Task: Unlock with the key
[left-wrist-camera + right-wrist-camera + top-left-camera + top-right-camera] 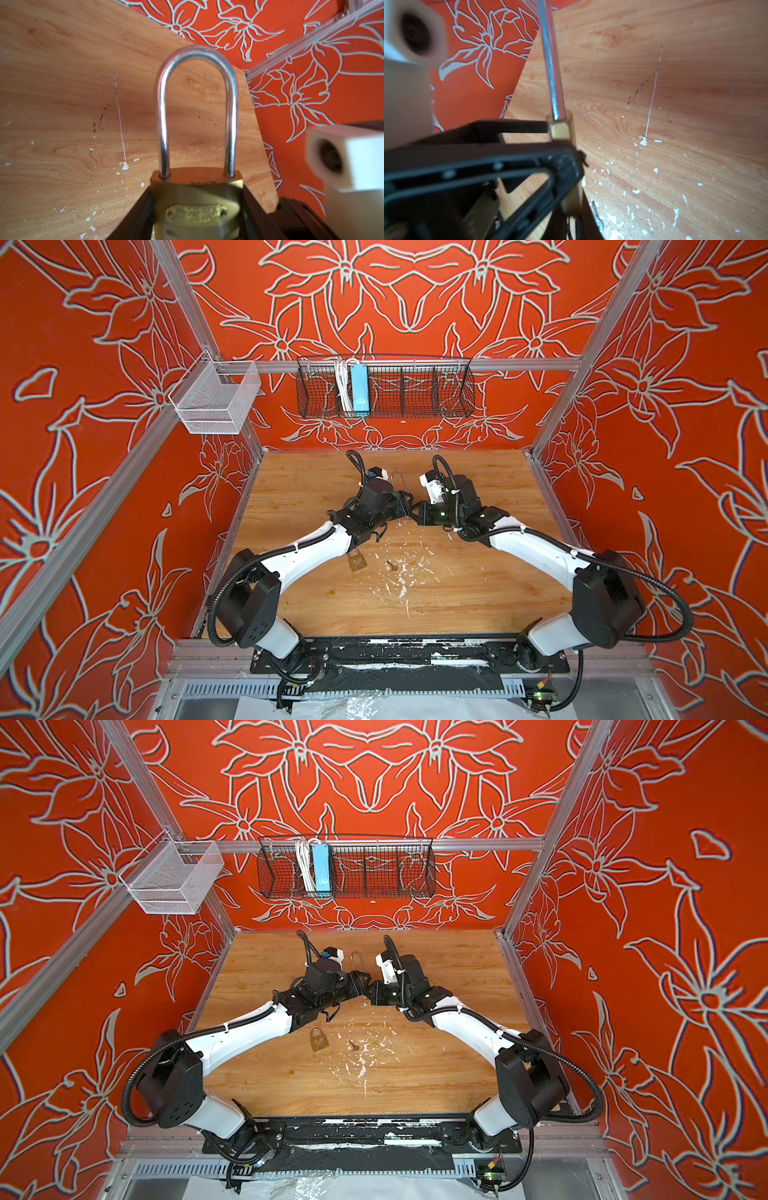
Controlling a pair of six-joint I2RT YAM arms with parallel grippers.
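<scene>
Over the wooden table [498,585], left gripper [402,506] is clamping the long-shackle padlock [195,195], shackle [197,52] pointing 12 o'clock; right gripper [420,514] is sitting at its 3 o'clock, jaw state unreadable.

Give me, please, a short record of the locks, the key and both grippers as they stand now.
held padlock: brass padlock clamped by its body in the left gripper
shackle: both legs seated in the body; looks locked
right gripper: tip to tip with the left gripper, beside the padlock; open or shut unclear
second padlock: lying on the table
loose key: on the table beside the second padlock, not touching it
</scene>
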